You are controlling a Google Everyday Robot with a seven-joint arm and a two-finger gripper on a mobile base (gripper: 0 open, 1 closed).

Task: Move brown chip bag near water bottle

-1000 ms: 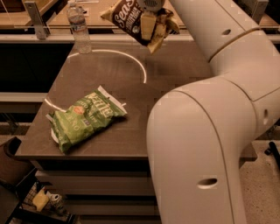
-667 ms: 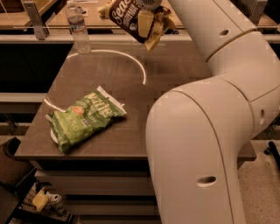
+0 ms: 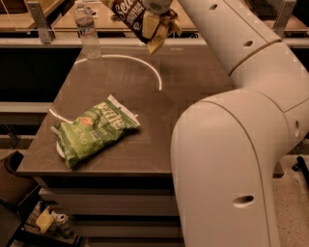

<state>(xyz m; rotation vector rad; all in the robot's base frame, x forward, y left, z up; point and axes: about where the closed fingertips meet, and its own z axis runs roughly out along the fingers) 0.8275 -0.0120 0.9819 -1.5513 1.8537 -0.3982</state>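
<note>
The brown chip bag hangs in the air at the top of the camera view, above the table's far edge, dark brown with cream edges and white lettering. My gripper is at the top edge of the view, shut on the bag's upper part and holding it clear of the table. The water bottle stands upright at the table's far left corner, to the left of the bag and lower. Part of the bag's top is cut off by the frame.
A green chip bag lies on the brown table near its front left. My white arm fills the right side. A white arc is marked on the table. Shelves and counters stand behind.
The gripper has carried the brown chip bag a little left, closer to the water bottle. The green bag and bottle have not moved.
</note>
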